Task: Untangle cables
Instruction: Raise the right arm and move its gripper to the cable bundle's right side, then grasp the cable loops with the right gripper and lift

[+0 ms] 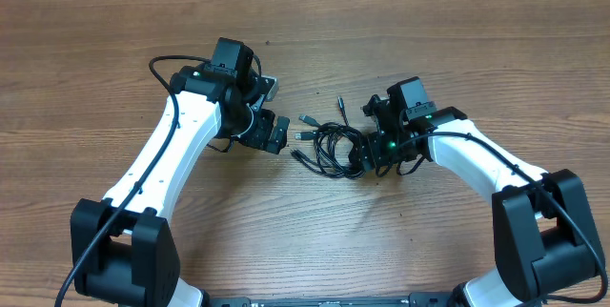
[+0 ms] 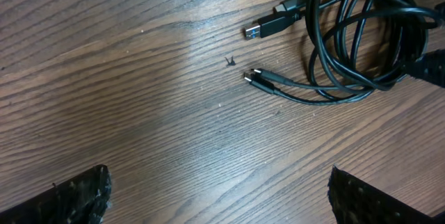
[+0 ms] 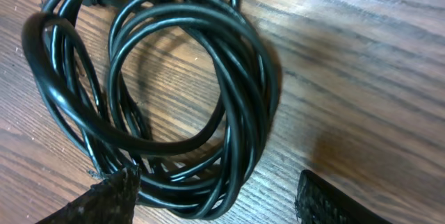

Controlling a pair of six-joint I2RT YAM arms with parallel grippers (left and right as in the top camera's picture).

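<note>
The cables [image 1: 332, 145] are thin black cords coiled together in loose loops at the table's middle, with silver-tipped plugs [image 1: 307, 119] sticking out to the left. My right gripper [image 1: 370, 135] is open at the coil's right edge. In the right wrist view the cables [image 3: 188, 92] fill the left and middle of the frame. Several strands lie between the open jaws of the right gripper [image 3: 219, 200], whose left fingertip [image 3: 104, 200] rests on the coil while the other stands apart from it. My left gripper [image 1: 275, 110] is open left of the coil. In the left wrist view the left gripper [image 2: 219, 196] hangs over bare wood, with the cables [image 2: 348, 43] ahead at upper right.
A USB plug [image 2: 268, 26] and a small plug [image 2: 256, 78] point left out of the coil toward my left gripper. The wooden table [image 1: 457, 21] runs past both arms to the left, right and far side. Both arm bases stand at the near edge.
</note>
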